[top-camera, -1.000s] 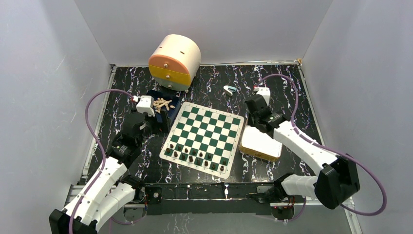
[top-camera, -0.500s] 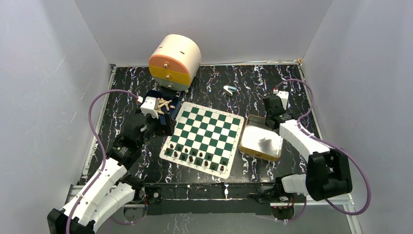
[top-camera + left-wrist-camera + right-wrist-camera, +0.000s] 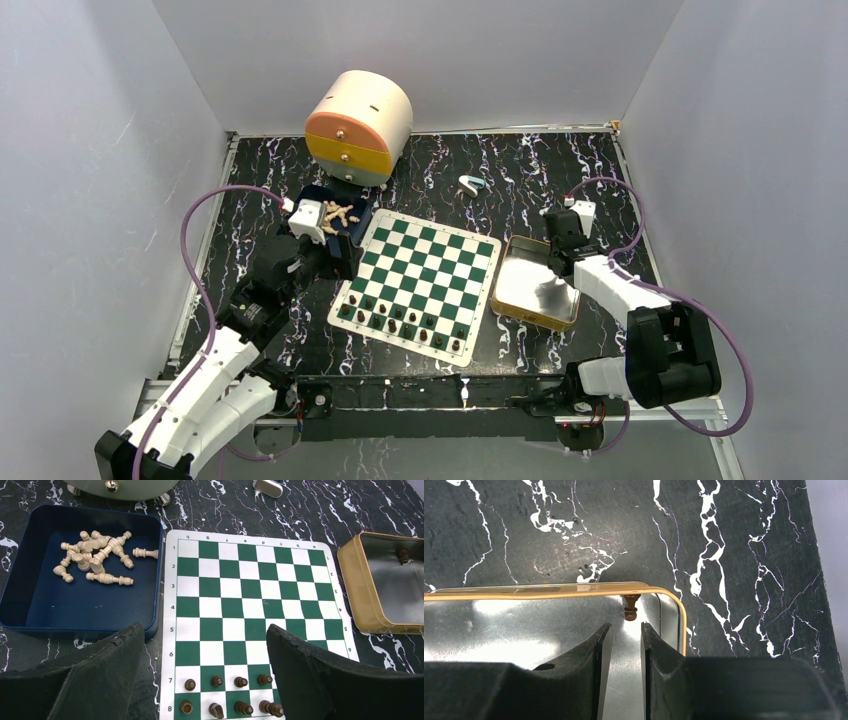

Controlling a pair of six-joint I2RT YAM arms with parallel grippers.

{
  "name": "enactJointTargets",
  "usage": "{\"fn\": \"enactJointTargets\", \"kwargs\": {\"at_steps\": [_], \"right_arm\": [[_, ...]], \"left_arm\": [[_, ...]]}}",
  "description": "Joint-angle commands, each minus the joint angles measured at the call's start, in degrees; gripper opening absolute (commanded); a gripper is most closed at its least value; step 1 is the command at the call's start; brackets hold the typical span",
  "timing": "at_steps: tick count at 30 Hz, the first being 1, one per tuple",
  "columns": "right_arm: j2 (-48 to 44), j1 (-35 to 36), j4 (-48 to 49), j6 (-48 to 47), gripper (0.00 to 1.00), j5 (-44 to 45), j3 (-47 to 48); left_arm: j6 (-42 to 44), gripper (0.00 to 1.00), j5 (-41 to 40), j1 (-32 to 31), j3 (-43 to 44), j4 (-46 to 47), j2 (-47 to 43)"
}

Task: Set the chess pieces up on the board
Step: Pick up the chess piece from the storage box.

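Observation:
The green and white board (image 3: 430, 262) lies mid-table and also shows in the left wrist view (image 3: 240, 590). Dark brown pieces (image 3: 405, 320) stand on its two near rows (image 3: 227, 682). The pale pieces (image 3: 338, 213) lie in a heap in a blue tray (image 3: 60, 605). One dark piece (image 3: 630, 607) lies in the far right corner of the gold tin (image 3: 535, 290). My right gripper (image 3: 624, 626) hovers just short of that piece, jaws narrowly apart and empty; it also shows in the top view (image 3: 558, 243). My left gripper (image 3: 205, 630) is wide open and empty above the board's left edge (image 3: 335, 255).
A round cream drawer chest with orange and yellow fronts (image 3: 358, 125) stands at the back behind the tray. A small white and teal object (image 3: 470, 183) lies behind the board. Grey walls close in three sides. The gold tin's rim (image 3: 549, 589) lies just ahead of my right fingers.
My right arm has swung from over the tin's left side to its far right corner. My left gripper has shifted a little right toward the board.

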Motion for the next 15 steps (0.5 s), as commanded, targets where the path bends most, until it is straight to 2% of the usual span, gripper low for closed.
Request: {"fn": "enactJointTargets", "kwargs": {"at_steps": [1, 15], "right_arm": [[0.37, -0.87, 5.63, -0.16, 0.36, 1.28, -1.33], [2.34, -3.53, 5.84, 0.59, 0.36, -1.47, -0.52]], "left_arm": [[0.94, 0.88, -1.32, -0.31, 0.40, 0.20, -1.71], [1.07, 0.88, -1.47, -0.40, 0.56, 0.23, -1.38]]}}
